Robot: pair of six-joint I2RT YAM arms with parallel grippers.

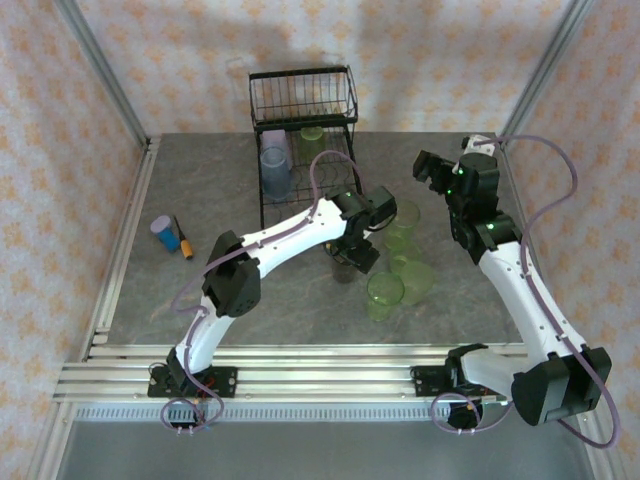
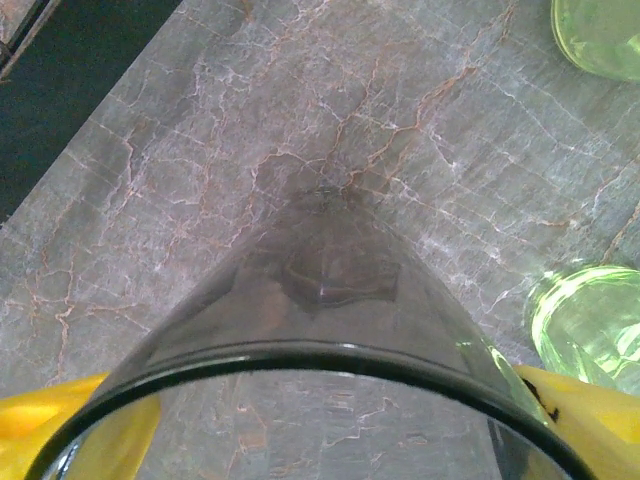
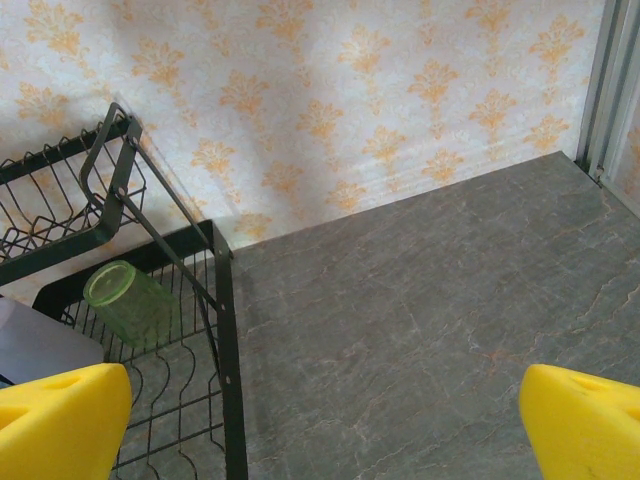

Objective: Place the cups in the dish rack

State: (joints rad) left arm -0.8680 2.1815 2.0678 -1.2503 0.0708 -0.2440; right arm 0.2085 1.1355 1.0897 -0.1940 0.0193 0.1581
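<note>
A smoky dark grey translucent plastic tumbler (image 2: 320,300) is between the still open yellow fingers (image 2: 60,435) of the left gripper (image 1: 352,250), one finger at each side just below its rim; seen from above, it is near the middle of the grey marbled table (image 1: 300,310), a little in front of the near edge of the black wire dish rack (image 1: 300,100); whether it rests on the surface cannot be told. Several light green translucent tumblers (image 1: 383,295) are clustered just to its right, apart from it; bare table is left along the near edge. The right gripper (image 3: 320,425) is spread wide with nothing between its fingers, right of the rack; open table is seen ahead of it up to the patterned wall (image 3: 400,80). Inside the rack, a light green tumbler (image 3: 130,300) stands at the far end, a lavender tumbler beside it; a blue tumbler is set nearer the front.
</note>
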